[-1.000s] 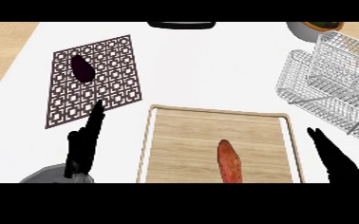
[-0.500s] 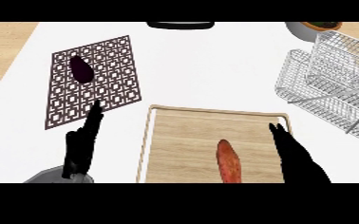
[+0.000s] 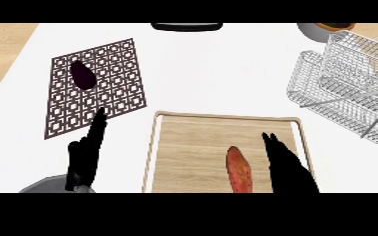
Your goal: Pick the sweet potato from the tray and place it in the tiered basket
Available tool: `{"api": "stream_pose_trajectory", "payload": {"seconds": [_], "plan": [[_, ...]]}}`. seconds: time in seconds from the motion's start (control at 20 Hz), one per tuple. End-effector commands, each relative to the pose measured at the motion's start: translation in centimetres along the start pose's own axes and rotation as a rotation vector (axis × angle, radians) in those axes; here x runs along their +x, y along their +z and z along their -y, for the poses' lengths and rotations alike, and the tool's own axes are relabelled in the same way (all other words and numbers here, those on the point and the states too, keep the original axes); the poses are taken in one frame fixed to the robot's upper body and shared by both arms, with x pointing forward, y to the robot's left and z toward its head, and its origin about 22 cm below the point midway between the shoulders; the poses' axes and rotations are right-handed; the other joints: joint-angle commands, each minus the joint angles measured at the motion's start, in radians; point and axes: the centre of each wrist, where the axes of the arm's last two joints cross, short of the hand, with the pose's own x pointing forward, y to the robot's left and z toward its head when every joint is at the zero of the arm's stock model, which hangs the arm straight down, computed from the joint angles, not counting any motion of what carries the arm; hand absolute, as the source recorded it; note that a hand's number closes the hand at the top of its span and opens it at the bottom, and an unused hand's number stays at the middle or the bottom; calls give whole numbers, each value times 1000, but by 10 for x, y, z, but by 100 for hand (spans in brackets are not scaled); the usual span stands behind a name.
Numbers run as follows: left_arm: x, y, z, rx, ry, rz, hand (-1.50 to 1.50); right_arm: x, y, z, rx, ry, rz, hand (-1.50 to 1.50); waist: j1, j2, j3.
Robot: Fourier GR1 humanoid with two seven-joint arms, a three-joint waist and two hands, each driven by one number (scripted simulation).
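Right robot hand point(image 3: 288, 167) reached over the wooden tray point(image 3: 192, 130) with fingers straight and holding nothing, just beside the sweet potato point(image 3: 240, 170), which lay lengthwise on the tray's lower middle. Whether they touched could not be told. Left robot hand point(image 3: 85, 152) rested at the lower left, fingers up and relaxed, its tips over the near edge of a dark patterned mat point(image 3: 96, 87). An eggplant point(image 3: 83, 75) lay on that mat. At the white desk's point(image 3: 214, 65) right edge stood the wire tiered basket point(image 3: 339, 87), well apart from the sweet potato.
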Motion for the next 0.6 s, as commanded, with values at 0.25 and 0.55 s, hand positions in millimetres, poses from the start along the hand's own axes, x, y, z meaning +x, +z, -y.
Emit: {"api": "stream_pose_trajectory", "payload": {"seconds": [0.25,0.55], "plan": [[-4,-1,-8,1,1,-29,0,30,-13,-1,48,60,-241,-150,-8,2,0],[-8,5,-6,6,9,-36,0,46,-19,-22,102,92,-271,-150,-6,2,0]]}}
